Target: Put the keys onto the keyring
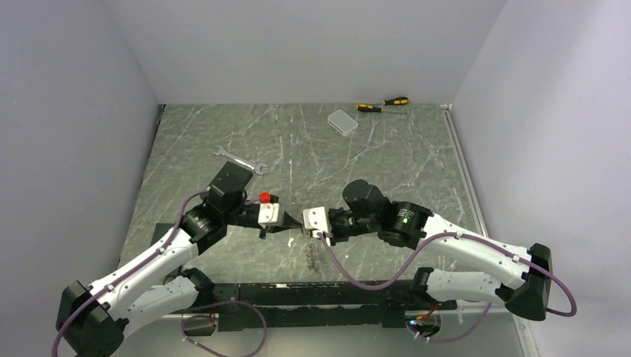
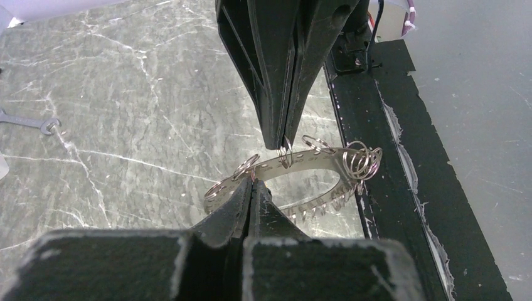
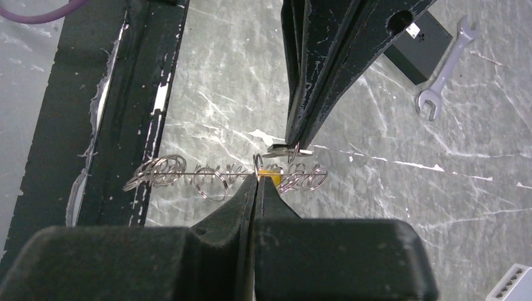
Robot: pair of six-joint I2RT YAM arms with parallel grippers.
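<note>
The keyring (image 2: 313, 157), a toothed silvery band with small split rings, hangs between the two grippers above the table's near edge. It shows edge-on in the right wrist view (image 3: 207, 170) and dangles below the tips in the top view (image 1: 311, 253). My right gripper (image 3: 257, 177) is shut on the keyring; its tips (image 2: 285, 148) pinch the band at a small ring. My left gripper (image 2: 253, 182) is shut, and its tip (image 3: 295, 145) holds a small pale silver piece that looks like the pale key (image 3: 279, 151). The yellow key's head (image 3: 268, 175) shows just behind my right tips. The black key's head shows at my left tips.
A silver spanner (image 1: 239, 158) and a flat black block (image 1: 229, 181) lie behind the left arm. Two yellow-and-black screwdrivers (image 1: 383, 105) and a small white box (image 1: 343, 121) lie at the back. A black rail (image 1: 320, 294) runs along the near edge, under the keyring.
</note>
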